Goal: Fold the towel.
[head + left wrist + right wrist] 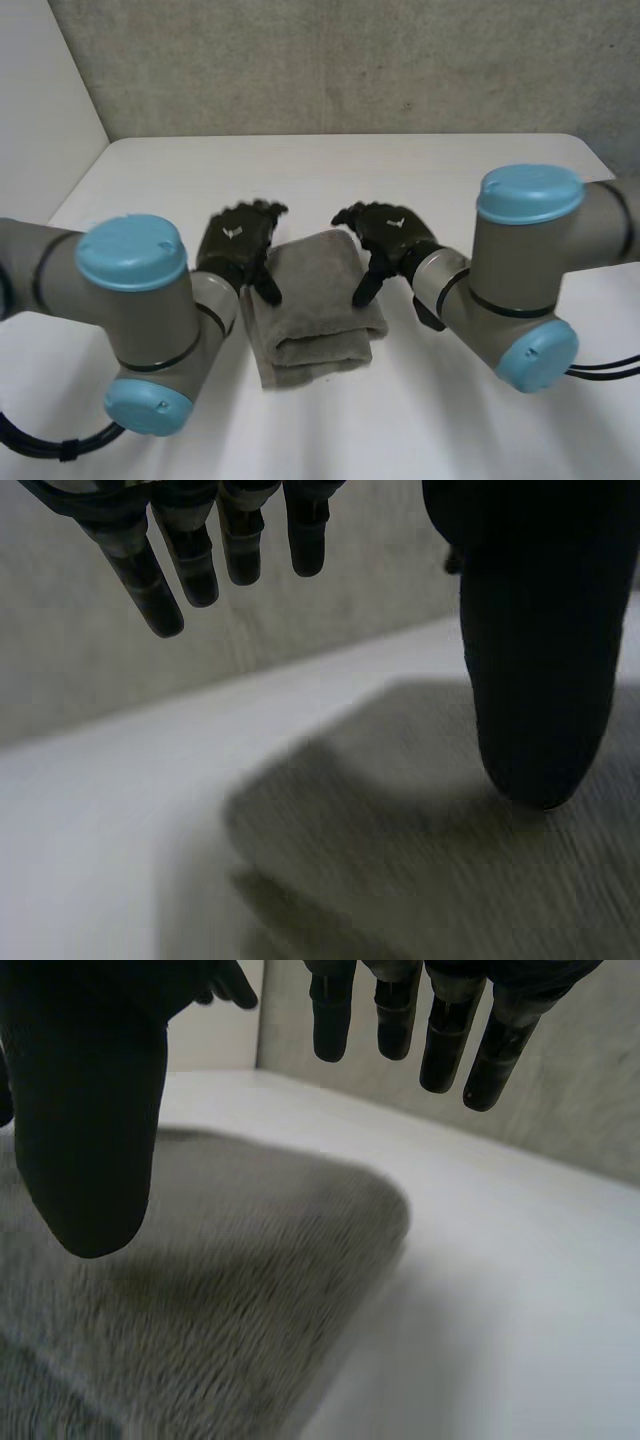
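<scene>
A grey towel (315, 305) lies folded into a fairly flat, broad square in the middle of the white table (330, 170). My left hand (240, 245) hovers at the towel's left edge, fingers straight and spread, thumb over the cloth, holding nothing. My right hand (385, 240) hovers at the right edge, also open, its thumb pointing down at the cloth. In the left wrist view the thumb (540, 650) hangs just above the towel (450, 860). The right wrist view has the thumb (90, 1120) above the towel's (220, 1290) rounded corner, with the fingers (440, 1020) past it.
The table's (110, 145) back edge meets a grey wall (330, 60). My two arms (140, 300) (520, 270) flank the towel near the front.
</scene>
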